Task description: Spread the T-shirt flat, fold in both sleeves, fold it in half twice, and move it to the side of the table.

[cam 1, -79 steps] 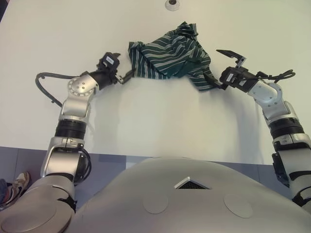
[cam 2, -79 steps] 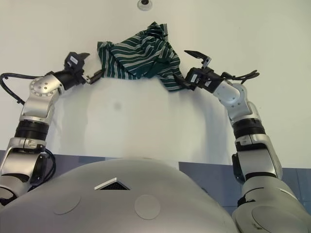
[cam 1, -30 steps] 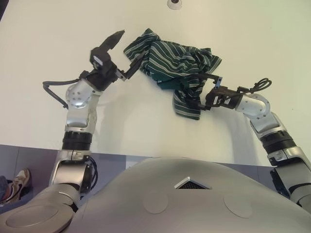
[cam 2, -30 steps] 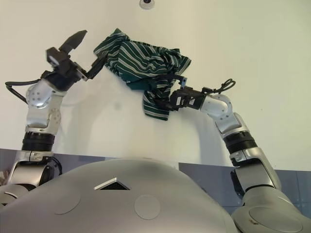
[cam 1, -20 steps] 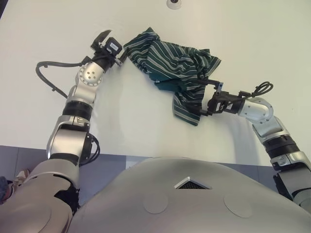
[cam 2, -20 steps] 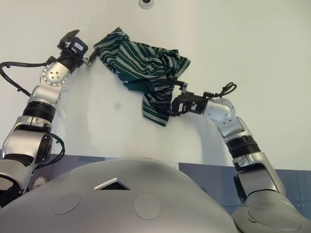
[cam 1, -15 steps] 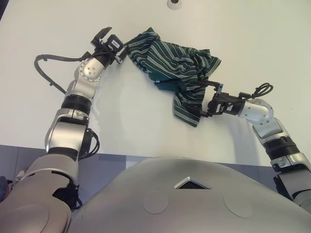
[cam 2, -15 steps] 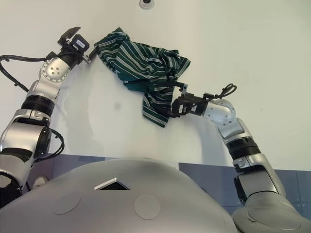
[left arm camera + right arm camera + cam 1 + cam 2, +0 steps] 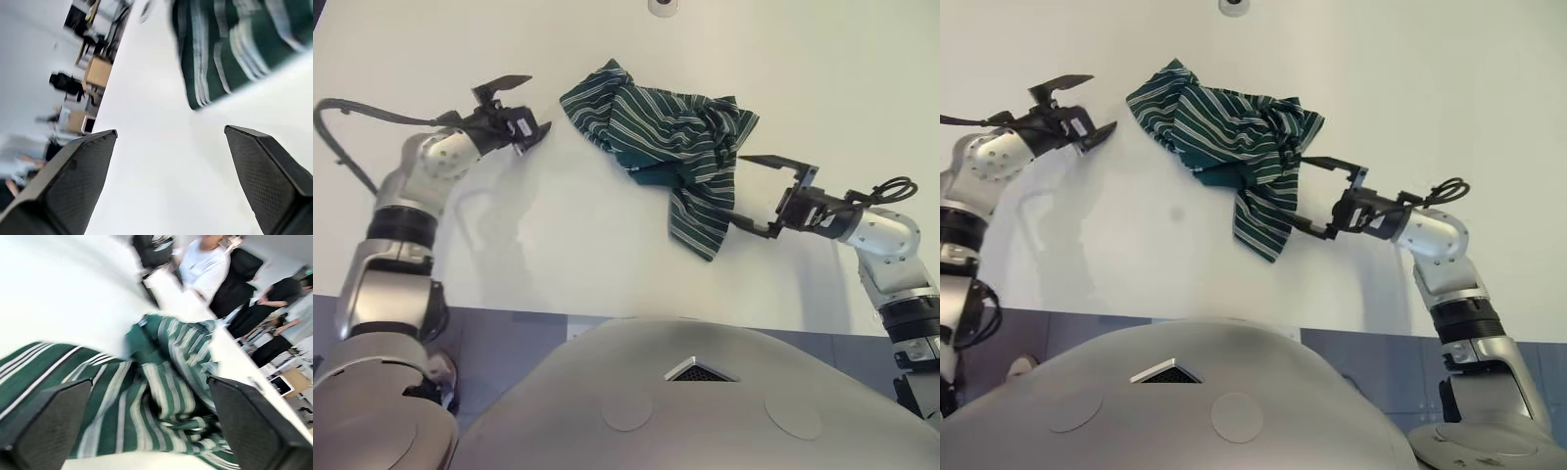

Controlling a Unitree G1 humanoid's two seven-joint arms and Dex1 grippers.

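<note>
Green cloth with white stripes, the T-shirt (image 9: 656, 127) lies crumpled in a heap on the white table (image 9: 587, 235), toward its far middle, with 1 loose end trailing toward the robot. The left gripper (image 9: 538, 101) hovers near the heap's left corner, its 2 fingers spread and holding nothing. The right gripper (image 9: 738, 188) sits just beside the trailing end, fingers wide apart, clamping nothing.

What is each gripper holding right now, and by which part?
Nothing is held. The left gripper is open, apart from the T-shirt; the right gripper is open beside its near end, not closed on it.
</note>
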